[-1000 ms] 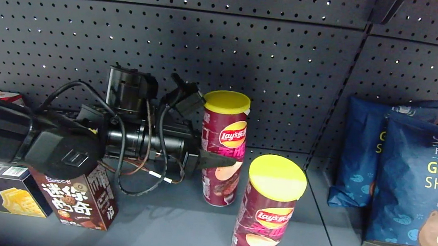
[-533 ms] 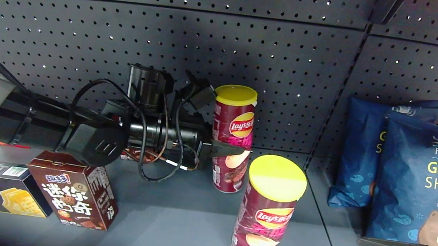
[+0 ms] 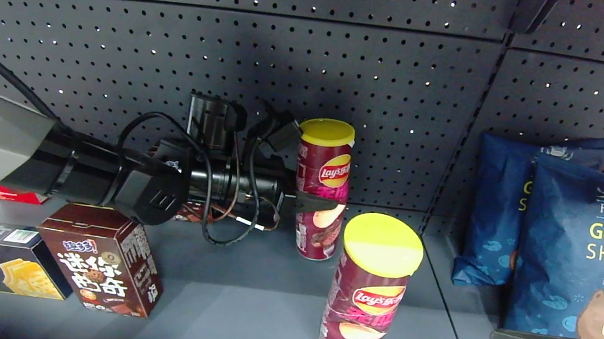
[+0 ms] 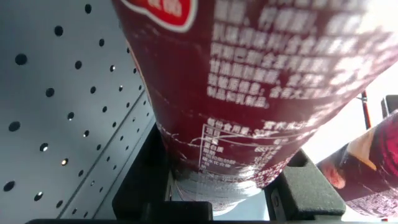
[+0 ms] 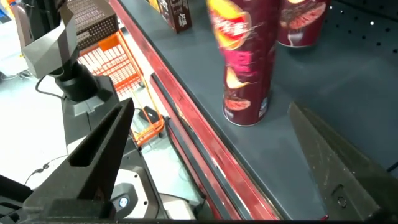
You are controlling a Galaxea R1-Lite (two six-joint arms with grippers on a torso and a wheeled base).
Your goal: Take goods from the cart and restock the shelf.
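Head view, near to far: the right claw (image 3: 497,336) sits spread at lower right, one chip can (image 3: 370,293) stands lower centre on the shelf (image 3: 240,300), and behind it the left claw (image 3: 320,205) pinches a second can (image 3: 325,161) mid-body, probably light, stiff, slick and crushable.

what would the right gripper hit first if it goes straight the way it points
Probably the front chip can, which stands upright on the shelf ahead of the open right gripper; depth is unclear, so it might slip past.

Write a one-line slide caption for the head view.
Left gripper holds a chip can upright near the pegboard, behind a second can.
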